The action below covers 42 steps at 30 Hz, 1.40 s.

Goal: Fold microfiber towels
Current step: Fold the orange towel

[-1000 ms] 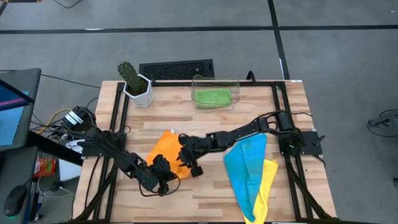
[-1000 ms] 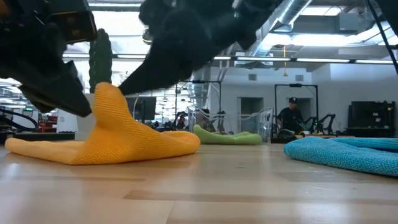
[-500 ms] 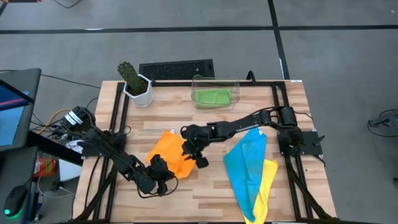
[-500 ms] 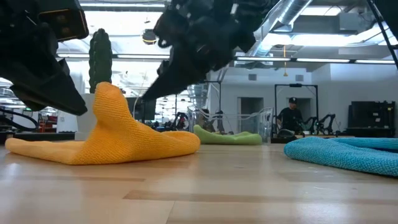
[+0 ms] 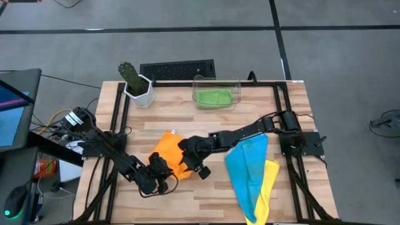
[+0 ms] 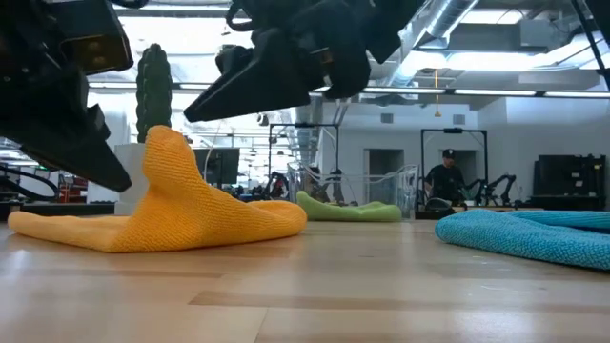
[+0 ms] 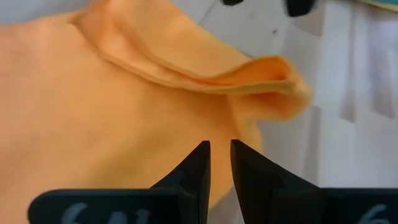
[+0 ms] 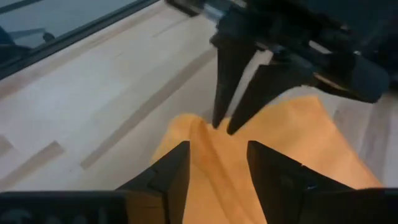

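Note:
The orange towel (image 5: pixel 167 149) lies on the table's left half, with a raised fold (image 6: pixel 164 143) standing up from it. My left gripper (image 5: pixel 164 170) is at the towel's near edge. Its fingers are almost together (image 7: pixel 219 152) just short of the fold (image 7: pixel 249 78). My right gripper (image 5: pixel 185 157) is open and empty (image 8: pixel 214 158), hanging above the towel's right side. The blue towel (image 5: pixel 247 159) lies spread over the yellow towel (image 5: pixel 270 181) at the right. The green towel (image 5: pixel 212 97) lies in the clear bin (image 5: pixel 236 84). My left gripper's fingertips (image 8: pixel 216 123) come down at the orange towel beside its raised fold (image 8: pixel 196 134). I cannot tell whether they touch the cloth.
A cactus in a white pot (image 5: pixel 139 90) stands at the far left, with the clear bin to its right. Bare wood lies between the orange and blue towels (image 6: pixel 381 276). A person (image 6: pixel 446 176) stands in the room behind.
My right gripper has risen from the towel's raised fold and tipped closer to level above it. My left gripper has drawn back a little from the fold. The orange towel keeps its shape and place.

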Available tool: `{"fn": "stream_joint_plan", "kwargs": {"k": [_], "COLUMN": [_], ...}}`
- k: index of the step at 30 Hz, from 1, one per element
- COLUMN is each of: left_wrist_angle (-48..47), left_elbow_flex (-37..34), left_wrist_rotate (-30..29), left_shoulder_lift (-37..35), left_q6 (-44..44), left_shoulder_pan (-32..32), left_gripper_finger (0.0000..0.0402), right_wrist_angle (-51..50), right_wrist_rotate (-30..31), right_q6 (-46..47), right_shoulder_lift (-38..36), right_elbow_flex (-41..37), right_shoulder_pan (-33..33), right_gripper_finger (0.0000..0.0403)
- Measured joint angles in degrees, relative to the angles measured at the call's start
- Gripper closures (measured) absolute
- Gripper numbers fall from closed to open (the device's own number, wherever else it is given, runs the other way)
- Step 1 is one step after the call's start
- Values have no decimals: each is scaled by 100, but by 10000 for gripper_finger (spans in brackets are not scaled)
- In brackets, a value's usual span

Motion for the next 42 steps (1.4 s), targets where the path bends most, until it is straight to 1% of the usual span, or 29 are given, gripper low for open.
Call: {"fn": "stream_joint_plan", "kwargs": {"k": [3,5,7,9,13,15,20,24,26,28,30,34,35,36,38,42], "left_wrist_angle": [-138,-103,-53,82,635,636,631,727,879,918,966,1029,1058,1075,1134,1184], "left_elbow_flex": [-36,-178,-314,-419,-578,-584,-586,-588,-586,-583,-570,-570,-569,-564,-555,-549], "left_wrist_rotate": [-328,-496,-481,-442,-311,-305,-375,-220,-21,38,25,51,71,102,192,291], "left_shoulder_lift": [0,0,2,2,2,2,14,238,419,544,621,633,636,636,638,640], "left_q6": [-76,-253,-507,-656,-511,-483,-391,-339,-337,-342,-356,-137,-31,95,392,648], "left_shoulder_pan": [2,27,61,82,83,88,154,296,371,431,475,555,579,606,657,809], "left_gripper_finger": [347,347,347,347,347,347,347,347,347,347,347,347,347,347,347,347], "right_wrist_angle": [-1,-21,-50,142,273,478,492,455,471,442,441,397,398,394,388,397], "right_wrist_rotate": [-28,-44,-50,-53,-33,-23,-11,-17,-16,-15,-15,-11,0,52,230,255], "right_q6": [-2,23,67,85,144,150,295,337,353,356,357,462,463,462,487,480], "right_shoulder_lift": [41,115,127,172,264,342,488,512,509,509,509,508,507,507,507,507], "right_elbow_flex": [2,4,-11,18,-6,22,19,1,8,4,5,81,91,101,152,261], "right_shoulder_pan": [16,57,112,168,240,238,216,225,225,223,225,223,223,225,225,181], "right_gripper_finger": [203,199,197,197,201,204,210,216,228,251,286,373,384,387,379,370]}}
